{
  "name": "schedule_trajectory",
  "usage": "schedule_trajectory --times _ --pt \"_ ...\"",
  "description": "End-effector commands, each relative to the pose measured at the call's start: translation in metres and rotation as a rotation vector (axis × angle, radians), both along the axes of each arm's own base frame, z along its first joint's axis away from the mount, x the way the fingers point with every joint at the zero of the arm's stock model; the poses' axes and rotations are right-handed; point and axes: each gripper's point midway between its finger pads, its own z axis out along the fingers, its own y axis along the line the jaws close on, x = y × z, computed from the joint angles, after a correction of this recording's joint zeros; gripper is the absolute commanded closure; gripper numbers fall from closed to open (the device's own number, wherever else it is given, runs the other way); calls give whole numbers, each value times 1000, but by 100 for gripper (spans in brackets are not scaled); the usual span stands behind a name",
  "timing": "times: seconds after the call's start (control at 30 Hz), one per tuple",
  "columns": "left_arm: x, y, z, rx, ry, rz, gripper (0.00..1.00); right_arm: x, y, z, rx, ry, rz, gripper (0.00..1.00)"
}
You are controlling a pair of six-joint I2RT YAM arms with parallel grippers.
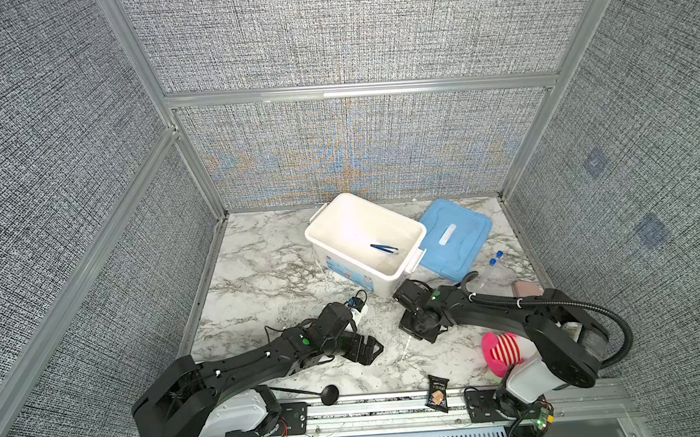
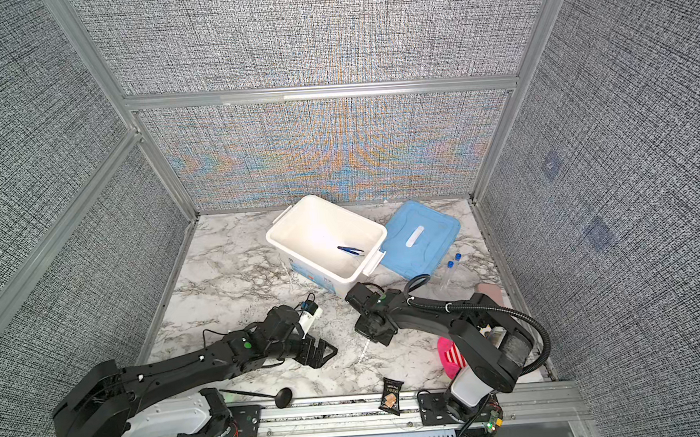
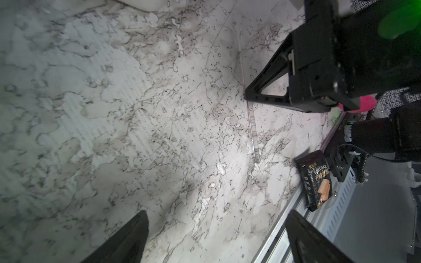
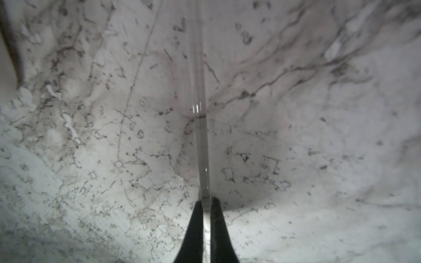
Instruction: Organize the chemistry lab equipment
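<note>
Fingers of right arm (image 4: 195, 230) pinching thin stick (image 4: 201, 145), pinch hidden in both top views, left fingers (image 3: 127, 241) spread empty.

The right arm (image 1: 495, 308) hides part of the pink plush toy (image 1: 495, 354); the thin stick (image 4: 200, 91) runs past the edge.

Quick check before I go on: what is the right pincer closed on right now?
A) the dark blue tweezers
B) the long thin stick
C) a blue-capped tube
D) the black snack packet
B: in the right wrist view the right pincer has its tips shut on the long thin stick.
</note>
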Motion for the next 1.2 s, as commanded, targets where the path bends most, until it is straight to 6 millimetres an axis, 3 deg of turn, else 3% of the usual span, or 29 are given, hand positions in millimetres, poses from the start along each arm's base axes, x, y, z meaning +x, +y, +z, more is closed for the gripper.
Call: schedule_trajectory --times 0.0,0.47,0.7,0.87,1.0,1.17 --pt "1 -11 5 -29 -9 -40 6 -13 2 -3 34 71 -75 94" --pt "12 -27 -11 29 -36 -97 10 0 15 11 126 17 -156 94" --pt "5 -38 -17 1 3 -159 11 4 16 17 186 -27 -208 95" --pt "7 -41 -31 12 15 -153 15 5 20 15 224 -30 -225 95" --pt "6 -45 -35 13 29 -165 24 5 24 14 244 -26 -228 95" --pt "5 -46 -38 13 36 -166 27 11 33 14 282 -33 -238 96"
